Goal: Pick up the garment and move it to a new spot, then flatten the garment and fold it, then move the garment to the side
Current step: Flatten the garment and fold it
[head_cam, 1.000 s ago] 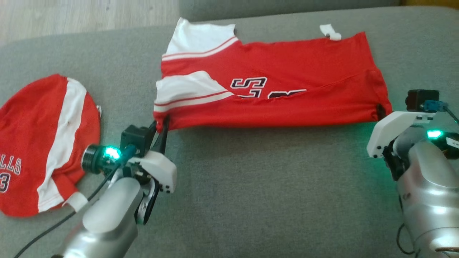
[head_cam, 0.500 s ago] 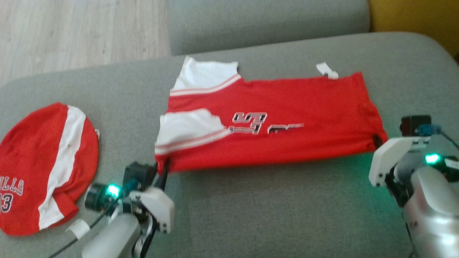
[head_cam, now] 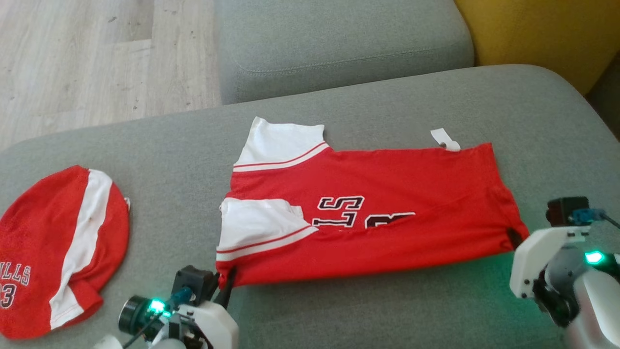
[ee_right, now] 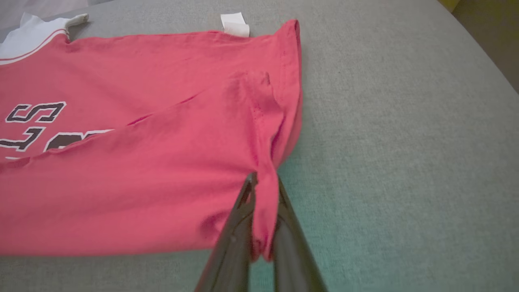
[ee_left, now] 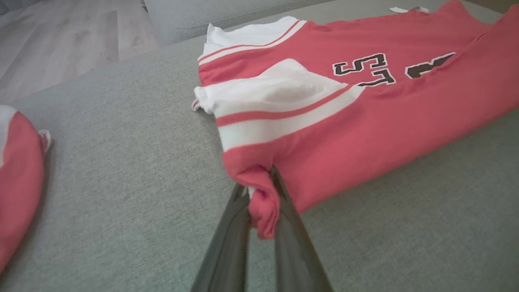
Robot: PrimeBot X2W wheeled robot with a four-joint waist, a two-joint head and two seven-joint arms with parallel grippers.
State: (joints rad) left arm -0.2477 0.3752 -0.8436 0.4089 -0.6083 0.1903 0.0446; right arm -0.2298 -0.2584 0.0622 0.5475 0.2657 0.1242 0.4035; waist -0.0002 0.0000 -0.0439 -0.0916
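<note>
The garment (head_cam: 387,208) is a red jersey with white sleeve panels and black lettering, folded lengthwise on the grey sofa seat (head_cam: 339,310). My left gripper (head_cam: 226,281) is shut on its near left corner; the left wrist view shows red cloth (ee_left: 259,194) pinched between the dark fingers (ee_left: 227,243). My right gripper (head_cam: 512,237) is shut on the near right corner, and the right wrist view shows a strip of hem (ee_right: 265,202) clamped between its fingers (ee_right: 237,239). A white label (head_cam: 444,139) sticks out at the jersey's far edge.
A second red and white jersey (head_cam: 53,252) lies bundled at the seat's left end. Behind the seat stand a grey cushion (head_cam: 339,43) and a yellow one (head_cam: 537,34). Wooden floor (head_cam: 72,58) shows at the upper left.
The head camera has tilted, so the scene sits lower in view and more of the cushions and floor shows. Both grippers keep their hold on the jersey's near corners.
</note>
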